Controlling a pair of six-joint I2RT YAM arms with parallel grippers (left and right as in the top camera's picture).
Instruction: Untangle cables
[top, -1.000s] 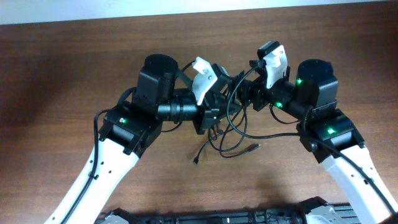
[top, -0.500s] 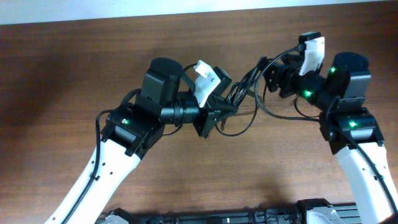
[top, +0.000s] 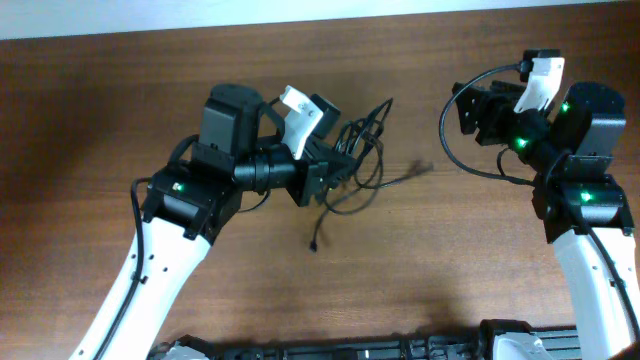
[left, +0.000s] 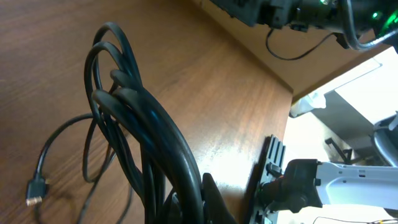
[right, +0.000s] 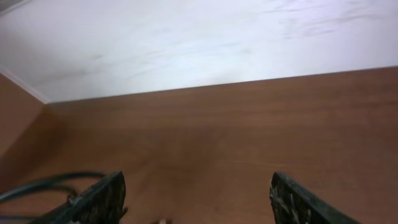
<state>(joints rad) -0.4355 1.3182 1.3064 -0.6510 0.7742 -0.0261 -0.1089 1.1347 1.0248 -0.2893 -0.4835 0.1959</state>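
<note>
- Surface (top: 100, 120): clear; loose ends hang in the air beneath left gripper (top: 336, 168).
- Cables (top: 362, 150): bunch clamped in left gripper (knot not yet loosened, I judge); a hard tug could cinch it tighter.
- Right gripper (right: 198, 198): wide, empty, well apart from the bunch.

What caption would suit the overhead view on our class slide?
Left gripper shut on the bunched black cables; right gripper open, well apart, over a wooden table.

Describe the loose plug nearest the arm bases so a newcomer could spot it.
Above the wooden table, find the left claw, shut on the bunch of cables. One thin strand trails from that bunch toward the arm bases and ends in a small plug hanging above bare wood; the other free end points toward the right arm instead.
</note>
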